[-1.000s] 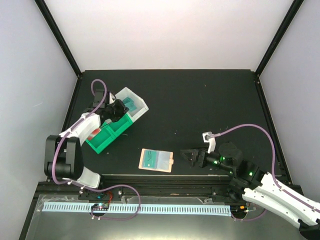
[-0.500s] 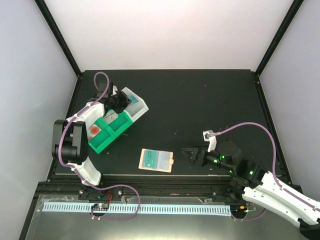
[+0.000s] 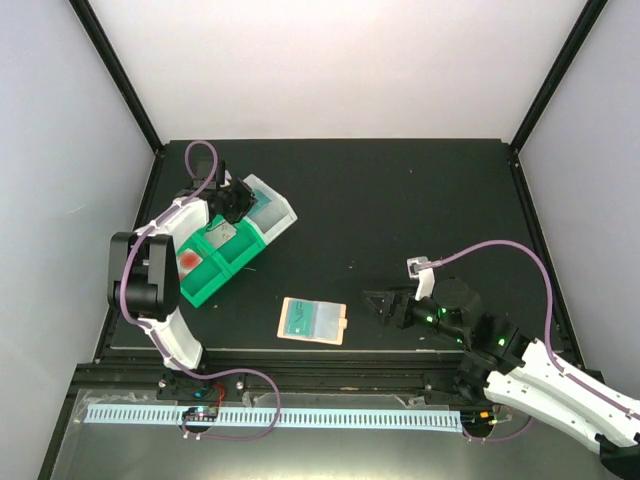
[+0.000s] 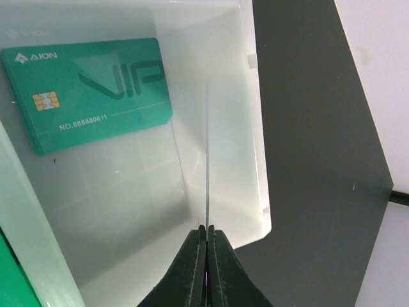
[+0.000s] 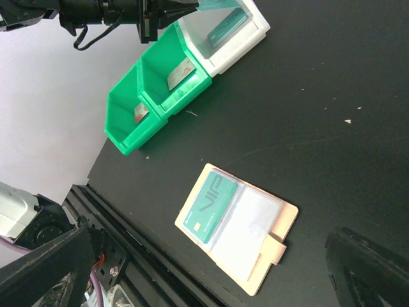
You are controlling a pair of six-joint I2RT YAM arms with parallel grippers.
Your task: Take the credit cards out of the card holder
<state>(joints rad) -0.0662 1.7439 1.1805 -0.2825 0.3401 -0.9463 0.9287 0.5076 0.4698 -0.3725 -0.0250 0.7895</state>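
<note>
Robotics lab cell: black table [image 3: 400, 200], plain white walls [image 3: 340, 60], black corner posts [image 3: 119, 80], slotted metal rail [image 3: 300, 417].

You see the card [image 4: 208, 160] in your left pincer [image 4: 206, 238] only edge-on, a thin line, so its face can't be read. The white bin [image 4: 252, 134] is cut off by that view's edges. Your right pincer [image 3: 384, 305] shows its fingers [image 5: 367, 259] only as dark, cropped corners in its wrist view.
</note>
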